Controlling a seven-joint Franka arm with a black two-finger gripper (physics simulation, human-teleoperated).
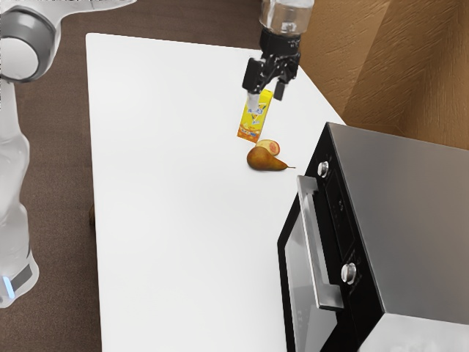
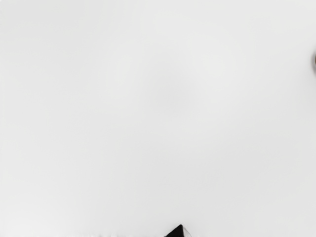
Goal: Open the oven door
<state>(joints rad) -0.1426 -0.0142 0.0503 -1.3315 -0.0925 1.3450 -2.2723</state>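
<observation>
- Clock directions are as seen in the exterior view, 12 at its top.
- Oven: 1, at 4 o'clock from view centre.
- Oven door: 1, shut, on the oven front facing the exterior view's left. Handle: 1. It's at 5 o'clock from the gripper, well apart.
- Knobs: 2, on the panel beside the handle; from handle middle, one at 1 o'clock, one at 4.
- Yellow carton: 1, at 7 o'clock from the gripper. One jaw overlaps it in view; can't tell if they touch.
- Pear: 1, at 6 o'clock from the gripper, stem toward 3. Cut fruit: 1, right by the pear at its 1 o'clock.
- Table: 1, white.
- Arm: 1, base at 8 o'clock. Hand comes in at 12–1, pointing down.
- Jaws: 2, wide apart, nothing gripped.
</observation>
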